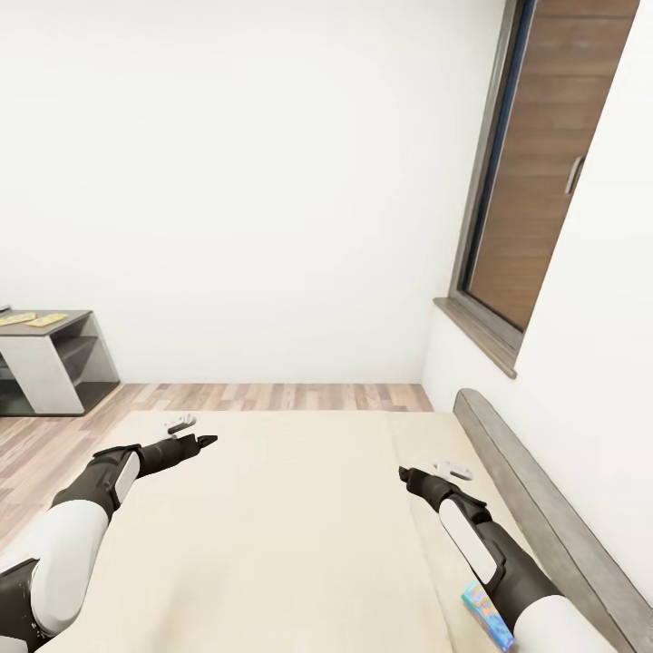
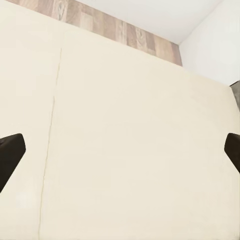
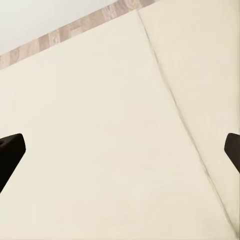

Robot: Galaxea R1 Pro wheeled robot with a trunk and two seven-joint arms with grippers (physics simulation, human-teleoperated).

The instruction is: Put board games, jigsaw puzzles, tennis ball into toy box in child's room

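The bed (image 1: pixel 272 535) with its plain beige mattress fills the lower head view. A colourful flat board game (image 1: pixel 486 617) lies on the mattress near the headboard, partly hidden under my right forearm. My left gripper (image 1: pixel 205 442) hovers open over the mattress's left part, its dark fingertips (image 2: pixel 10 155) spread wide above bare bedding. My right gripper (image 1: pixel 404 473) is also open over the right part, well ahead of the board game, with nothing between its fingertips (image 3: pixel 10 150). The table (image 1: pixel 54 326) shows at the far left with small yellowish flat panels (image 1: pixel 29 319) on it, too small to identify.
A low grey headboard (image 1: pixel 553 517) runs along the bed's right side under a white wall. A tall dark-framed window (image 1: pixel 535 172) stands at the upper right. Wood plank floor (image 1: pixel 272 396) lies between the bed's far end and the back wall.
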